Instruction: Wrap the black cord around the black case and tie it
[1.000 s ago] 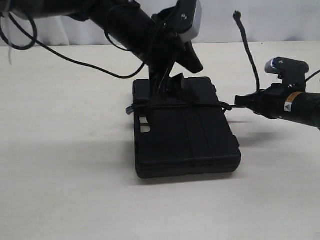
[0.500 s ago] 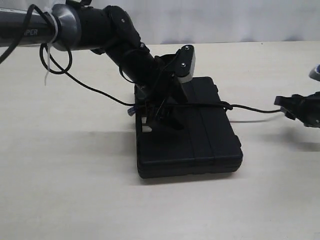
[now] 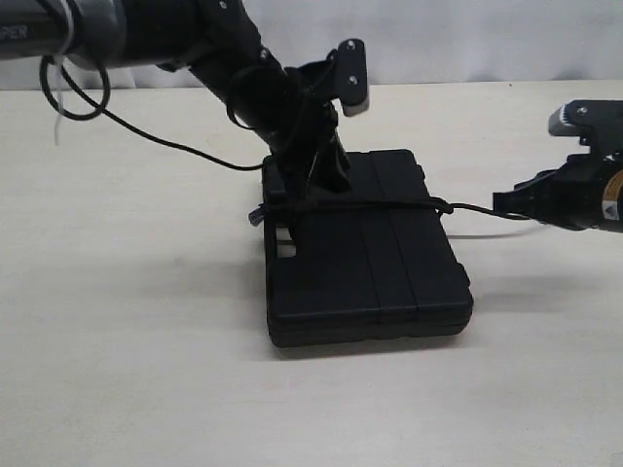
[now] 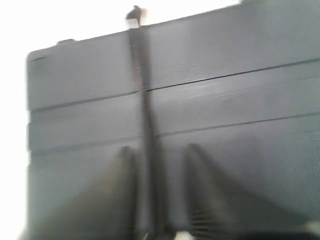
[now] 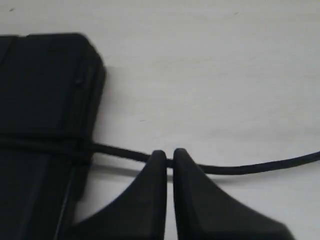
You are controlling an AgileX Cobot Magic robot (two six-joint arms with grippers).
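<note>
Matte black cord (image 3: 375,205) crosses the black case (image 3: 370,277), knotted at the case's right edge. The right gripper (image 5: 166,156), farther out half a second ago, is now shut beside the tail just right of the case. The left gripper (image 4: 159,149) straddles the cord over the case, jaws apart. Tightening looks next.

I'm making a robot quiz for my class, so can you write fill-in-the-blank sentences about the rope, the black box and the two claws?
1. The black cord crosses the top of the black case, and its knot sits at the edge nearer the ____ gripper.
2. The right gripper is shut beside the ____.
3. In the left wrist view, the cord runs ____ the two fingers of the left gripper.

Missing words: right; cord; between.
</note>
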